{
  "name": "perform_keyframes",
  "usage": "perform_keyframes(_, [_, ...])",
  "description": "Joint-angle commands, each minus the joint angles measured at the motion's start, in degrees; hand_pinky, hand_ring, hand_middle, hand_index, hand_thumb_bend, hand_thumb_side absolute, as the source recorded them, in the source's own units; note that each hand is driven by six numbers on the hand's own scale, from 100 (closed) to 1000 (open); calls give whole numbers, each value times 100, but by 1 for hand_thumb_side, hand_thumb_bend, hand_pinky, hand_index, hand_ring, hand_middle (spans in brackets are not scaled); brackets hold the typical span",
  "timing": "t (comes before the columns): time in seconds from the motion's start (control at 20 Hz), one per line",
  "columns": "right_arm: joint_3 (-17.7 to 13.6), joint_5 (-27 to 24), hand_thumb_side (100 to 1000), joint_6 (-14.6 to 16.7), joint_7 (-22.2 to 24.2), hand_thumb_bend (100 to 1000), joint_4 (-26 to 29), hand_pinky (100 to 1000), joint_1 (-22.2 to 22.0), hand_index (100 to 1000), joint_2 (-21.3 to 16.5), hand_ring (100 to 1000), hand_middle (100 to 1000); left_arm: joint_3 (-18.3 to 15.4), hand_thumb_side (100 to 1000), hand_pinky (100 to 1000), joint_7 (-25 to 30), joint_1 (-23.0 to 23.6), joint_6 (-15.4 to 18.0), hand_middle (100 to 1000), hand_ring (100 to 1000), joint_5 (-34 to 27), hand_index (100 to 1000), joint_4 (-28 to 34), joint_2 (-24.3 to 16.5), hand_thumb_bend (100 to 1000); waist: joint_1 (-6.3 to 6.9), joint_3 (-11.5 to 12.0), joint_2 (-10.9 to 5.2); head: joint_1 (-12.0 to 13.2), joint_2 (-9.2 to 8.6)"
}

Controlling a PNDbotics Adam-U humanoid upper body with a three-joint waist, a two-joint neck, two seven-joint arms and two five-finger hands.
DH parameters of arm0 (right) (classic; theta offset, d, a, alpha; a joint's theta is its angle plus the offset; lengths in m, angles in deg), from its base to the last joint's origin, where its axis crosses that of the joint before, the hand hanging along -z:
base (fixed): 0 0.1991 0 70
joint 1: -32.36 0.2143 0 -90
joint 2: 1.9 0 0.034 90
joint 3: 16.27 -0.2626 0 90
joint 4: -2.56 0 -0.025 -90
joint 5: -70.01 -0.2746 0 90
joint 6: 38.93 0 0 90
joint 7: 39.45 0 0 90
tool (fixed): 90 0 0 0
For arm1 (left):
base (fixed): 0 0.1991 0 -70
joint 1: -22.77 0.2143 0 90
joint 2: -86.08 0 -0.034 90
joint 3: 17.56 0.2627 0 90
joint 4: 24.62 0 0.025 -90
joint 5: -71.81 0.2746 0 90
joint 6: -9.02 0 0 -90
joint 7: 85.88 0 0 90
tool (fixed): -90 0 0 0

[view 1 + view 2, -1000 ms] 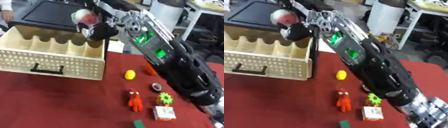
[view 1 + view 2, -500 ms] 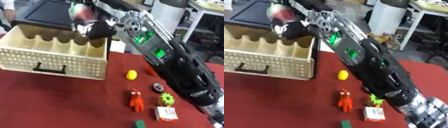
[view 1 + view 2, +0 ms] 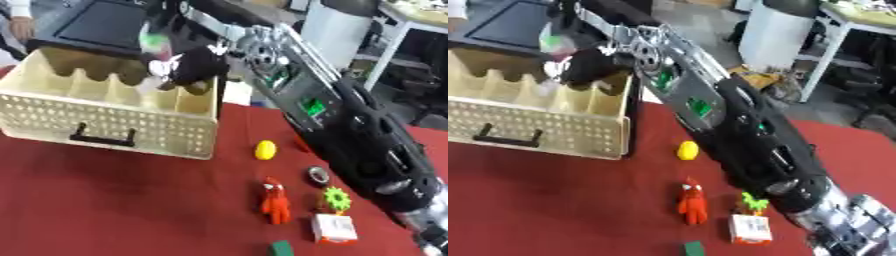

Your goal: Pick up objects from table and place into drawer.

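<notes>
Right arm: long black-and-silver limb reaching diagonally from lower right up over the cream perforated plastic drawer with black handle, which stands pulled open on the dark red tablecloth. Right hand hovers above the drawer's back right compartments, fingers opening to release a blurred roundish object, green and pale. Still on the cloth, clear of the drawer front: red figurine, white-and-orange small box, yellow egg-shaped piece, green spiky gear.

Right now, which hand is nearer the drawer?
Right. The right hand hangs over the drawer, above its right-end compartments, fingers opening to release a small object. The left hand shows in neither view.
</notes>
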Motion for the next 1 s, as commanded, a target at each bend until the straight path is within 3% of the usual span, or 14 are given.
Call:
perform_keyframes(0.05, [-78,162,490,106,20,296,16,734,109,947,-59,819,800,-51,1000,100,-46,-110,16,100,100,-25,685,68,-113,373,55,-2,-97,3,-45])
perform_keyframes(0.4, [-277,3,514,4,-301,208,244,719,98,922,-103,796,777,-50,1000,100,-45,-74,9,100,100,-30,683,68,-118,374,64,-18,-125,42,-24])
perform_keyframes(0.45, [-318,-62,557,-20,-356,170,319,715,93,918,-126,791,772,-52,1000,100,-48,-68,9,100,100,-30,683,68,-120,377,67,-27,-132,66,-17])
perform_keyframes(0.5, [-364,-139,521,-45,-411,190,407,713,83,917,-155,789,770,-54,1000,100,-51,-60,7,100,100,-30,683,68,-123,375,70,-38,-140,98,-7])
perform_keyframes(1.0, [-813,-882,596,-262,-906,100,1711,706,-288,875,-841,782,755,-54,1000,100,-35,48,-19,100,100,-13,683,68,-162,374,142,-223,-234,350,109])
